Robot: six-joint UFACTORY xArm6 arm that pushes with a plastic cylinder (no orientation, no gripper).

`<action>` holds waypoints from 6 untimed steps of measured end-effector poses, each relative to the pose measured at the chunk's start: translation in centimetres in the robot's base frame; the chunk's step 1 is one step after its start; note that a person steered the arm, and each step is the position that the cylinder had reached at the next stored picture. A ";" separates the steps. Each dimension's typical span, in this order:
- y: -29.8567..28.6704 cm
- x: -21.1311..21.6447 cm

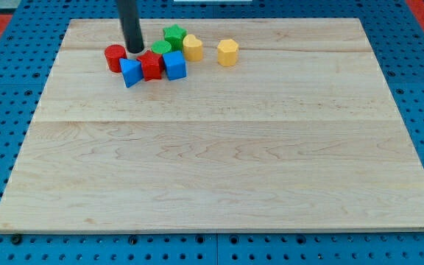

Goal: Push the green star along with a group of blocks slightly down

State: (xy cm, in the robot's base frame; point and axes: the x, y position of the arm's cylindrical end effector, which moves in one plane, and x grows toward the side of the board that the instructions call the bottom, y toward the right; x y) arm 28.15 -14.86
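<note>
Seven blocks crowd the upper left of the wooden board (219,184). My tip (134,50) sits down among them, between the red cylinder (114,57) on its left and the green cylinder (161,48) on its right, just above the blue block (131,72) and the red block (151,65). No claw here, only a bare rod. Green star (174,34) is topmost, beside the yellow heart (193,48). Blue cube (174,65) sits below; yellow hexagon (227,52) stands apart, rightward.
</note>
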 end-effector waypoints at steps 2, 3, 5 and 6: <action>11.9 1.4; 10.5 1.0; 3.0 -3.7; 8.3 -5.6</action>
